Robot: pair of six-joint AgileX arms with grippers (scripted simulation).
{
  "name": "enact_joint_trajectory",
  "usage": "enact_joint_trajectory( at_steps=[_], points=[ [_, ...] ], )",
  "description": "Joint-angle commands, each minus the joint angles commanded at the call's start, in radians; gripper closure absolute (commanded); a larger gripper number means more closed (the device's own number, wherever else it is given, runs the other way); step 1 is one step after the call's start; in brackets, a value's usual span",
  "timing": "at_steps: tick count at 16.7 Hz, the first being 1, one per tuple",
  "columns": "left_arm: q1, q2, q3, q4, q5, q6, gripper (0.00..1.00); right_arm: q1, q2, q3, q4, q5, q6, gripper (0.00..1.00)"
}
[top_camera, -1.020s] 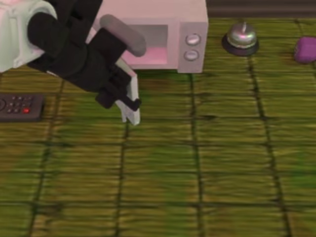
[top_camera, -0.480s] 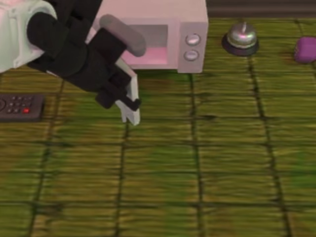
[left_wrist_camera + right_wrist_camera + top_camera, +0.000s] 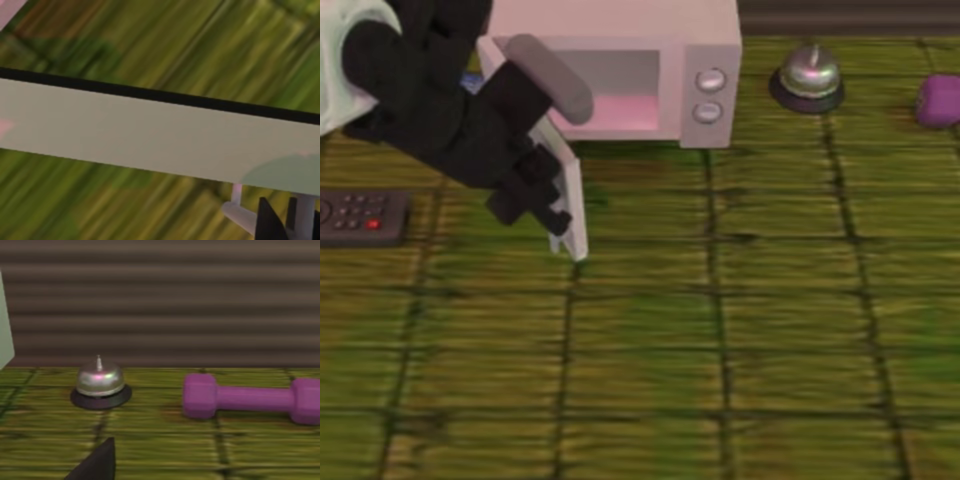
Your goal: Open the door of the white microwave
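Since a second ago my left gripper [image 3: 558, 222] has moved toward the tabletop's left edge, swinging the door [image 3: 570, 200] wider; its free end sat farther right before. My gripper is clamped on that free end. The door now stands out from the white microwave [image 3: 670, 40] at the tabletop's far edge, its long axis running from the hinge at the microwave's left side toward the near edge, exposing the pinkish cavity. My right gripper is out of the top view.
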Motion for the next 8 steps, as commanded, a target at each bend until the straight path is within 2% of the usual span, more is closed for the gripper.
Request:
enact_joint_trajectory(
  at_steps=[8],
  points=[
    [0.01, -0.004, -0.004, -0.005, 0.011, 0.023, 1.0, 0.0, 0.0, 0.0, 0.0, 0.0, 0.0, 0.0]
  ],
)
